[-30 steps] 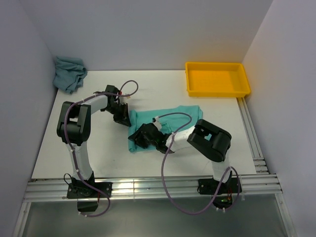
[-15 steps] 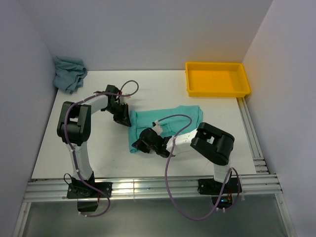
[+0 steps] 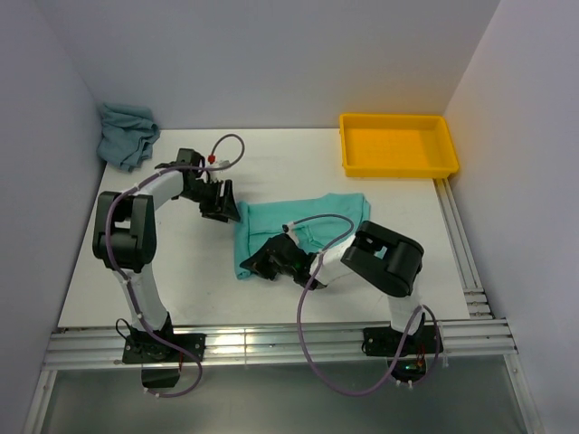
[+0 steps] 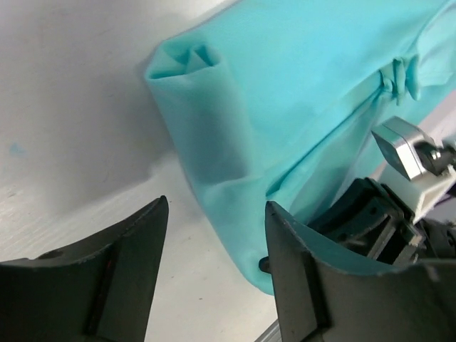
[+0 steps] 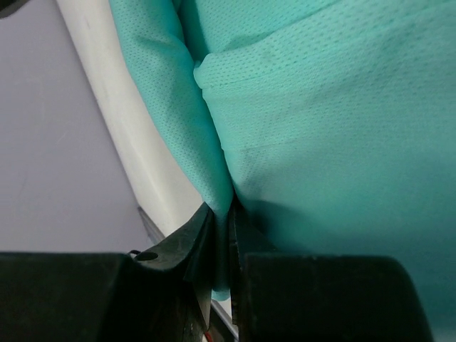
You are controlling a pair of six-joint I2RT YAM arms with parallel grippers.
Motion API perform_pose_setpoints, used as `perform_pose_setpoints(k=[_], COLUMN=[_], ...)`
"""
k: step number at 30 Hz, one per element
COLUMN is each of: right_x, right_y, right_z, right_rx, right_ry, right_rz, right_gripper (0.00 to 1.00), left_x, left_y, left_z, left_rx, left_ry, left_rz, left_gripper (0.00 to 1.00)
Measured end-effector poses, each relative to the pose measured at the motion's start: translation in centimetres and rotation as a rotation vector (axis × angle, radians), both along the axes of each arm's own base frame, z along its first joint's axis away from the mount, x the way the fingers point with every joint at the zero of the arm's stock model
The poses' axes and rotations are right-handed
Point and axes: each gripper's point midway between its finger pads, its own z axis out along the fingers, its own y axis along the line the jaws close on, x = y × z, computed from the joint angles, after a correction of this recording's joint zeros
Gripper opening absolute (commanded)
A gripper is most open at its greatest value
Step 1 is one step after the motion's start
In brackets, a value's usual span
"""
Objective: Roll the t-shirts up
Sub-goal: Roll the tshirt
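Observation:
A mint-green t-shirt (image 3: 308,228) lies as a folded strip across the middle of the table, its left end loosely turned over (image 4: 189,64). My left gripper (image 3: 223,204) hovers open just off the shirt's far left corner, with only cloth edge and table between its fingers (image 4: 128,263). My right gripper (image 3: 262,263) is low at the shirt's near left edge, shut on a pinched fold of the green cloth (image 5: 222,235). The blue-grey teal t-shirt (image 3: 125,134) sits crumpled in the far left corner, away from both arms.
A yellow tray (image 3: 398,163) stands at the far right of the white table (image 3: 181,280). Metal rails (image 3: 271,345) run along the near edge and the right side. Grey walls close in the left, back and right. The right gripper's body shows in the left wrist view (image 4: 377,214).
My left gripper has opened, let go of the shirt's far left corner and drawn back a little to the left. My right gripper has shut on the shirt's near edge.

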Motion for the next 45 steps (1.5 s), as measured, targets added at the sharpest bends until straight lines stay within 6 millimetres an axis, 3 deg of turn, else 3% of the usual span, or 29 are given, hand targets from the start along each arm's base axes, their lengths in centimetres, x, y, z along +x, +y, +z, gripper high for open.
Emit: perform_pose_setpoints(k=[6, 9, 13, 20, 26, 29, 37, 45], right_x=[0.4, 0.7, 0.8, 0.8, 0.7, 0.5, -1.4, -3.4], right_y=[0.4, 0.6, 0.7, 0.6, 0.4, 0.7, 1.9, 2.4], right_z=[0.0, -0.1, 0.0, -0.1, 0.1, 0.4, 0.5, 0.9], right_rx=[0.069, 0.097, 0.112, 0.108, 0.044, -0.017, -0.172, -0.226], right_ry=[0.016, 0.023, 0.028, 0.027, 0.001, -0.023, -0.070, -0.083], right_rz=[0.016, 0.024, 0.033, 0.036, 0.040, 0.048, 0.091, 0.137], right_gripper=[0.03, 0.03, 0.03, 0.16, 0.29, 0.34, 0.33, 0.51], left_x=[-0.7, -1.0, -1.2, -0.3, 0.1, 0.1, -0.2, -0.5], left_y=[-0.9, -1.1, -1.8, -1.9, -2.0, -2.0, -1.5, -1.0], left_z=[-0.6, -2.1, -2.3, -3.2, -3.6, -3.6, -3.6, -3.7], left_rx=[-0.048, -0.055, -0.100, -0.073, 0.006, 0.039, 0.123, 0.161], left_ry=[0.000, 0.034, 0.061, 0.105, 0.120, 0.124, 0.119, 0.127], left_rz=[-0.071, -0.083, -0.080, -0.025, 0.007, 0.017, 0.023, 0.028], left_gripper=[0.64, 0.63, 0.58, 0.24, 0.12, 0.10, 0.09, 0.11])
